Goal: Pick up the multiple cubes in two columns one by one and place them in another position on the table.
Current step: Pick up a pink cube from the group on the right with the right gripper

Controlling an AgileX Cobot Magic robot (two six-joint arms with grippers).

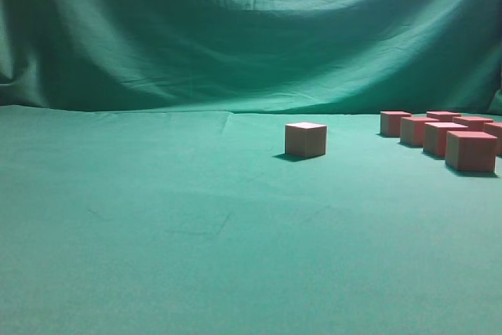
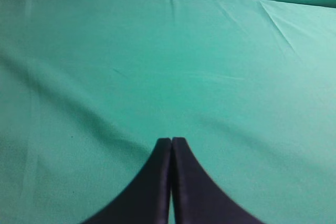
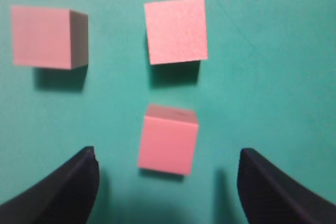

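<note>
The counter (image 1: 157, 225) was draped in green cloth, and the same cloth rose behind it as a backdrop (image 1: 251, 29).

In the exterior view, one lone cube (image 1: 305, 139) stood by itself just right of centre, well apart from the rest. The remaining cubes (image 1: 439, 135) were gathered at about 3 o'clock, against the right edge of that view, set in two columns running away from the camera; the nearest cube (image 1: 471, 151) of the group stood at the front. No arm showed in this view.

The right wrist view looked down on three cubes. The right hand (image 3: 168, 182) was spread wide, its two dark fingers (image 3: 58, 192) at 7 and 5 o'clock of the picture, holding nothing. One cube (image 3: 168, 139) sat between the fingers, slightly ahead of their tips, touching neither. A second cube (image 3: 176, 30) lay beyond it at 12 o'clock, apart from it, and a third cube (image 3: 48, 36) lay at 10 o'clock. Shadows of further things showed at the top edge, but too little to tell what they were.

In the left wrist view, the left hand (image 2: 171, 141) was closed, its dark fingertips pressed together over bare cloth, gripping nothing.
</note>
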